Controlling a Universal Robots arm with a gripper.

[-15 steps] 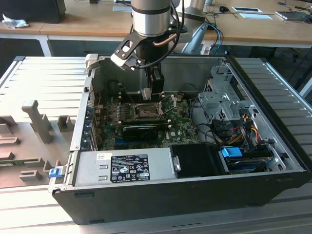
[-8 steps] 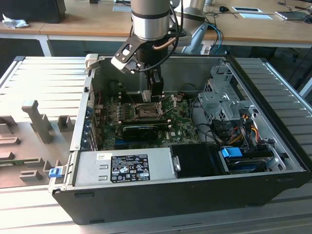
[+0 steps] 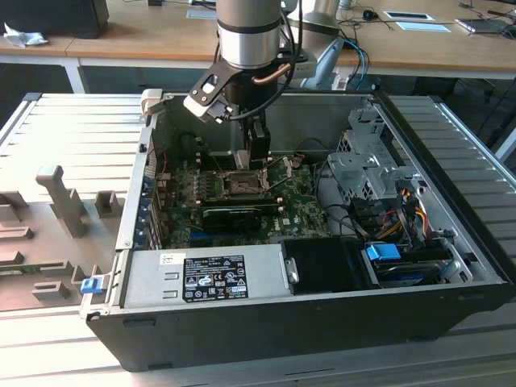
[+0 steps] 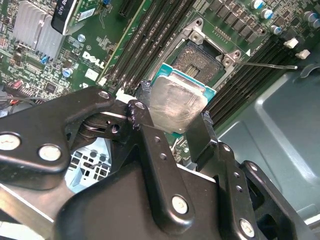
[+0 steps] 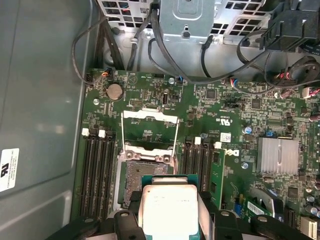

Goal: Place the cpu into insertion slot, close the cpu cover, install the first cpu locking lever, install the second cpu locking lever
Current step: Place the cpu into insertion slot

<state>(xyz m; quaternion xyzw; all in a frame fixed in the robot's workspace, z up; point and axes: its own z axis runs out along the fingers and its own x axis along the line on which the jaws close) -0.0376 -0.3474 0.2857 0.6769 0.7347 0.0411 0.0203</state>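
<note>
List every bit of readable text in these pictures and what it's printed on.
Power supply label: print too small to read.
White sticker on the case wall: too blurred to read.
Motherboard: a white maker's logo; tiny codes unreadable.
cpu, held by the gripper: faint marks, unreadable.

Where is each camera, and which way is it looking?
Exterior view: off the arm, looking down into the open computer case; the arm and gripper show.
Second wrist view: on the arm, looking along the gripper's black links at the cpu and the socket.
First wrist view: on the arm, facing the motherboard and the raised cpu cover; the fingers show.
Shared: both wrist views show the gripped cpu near the open socket.
</note>
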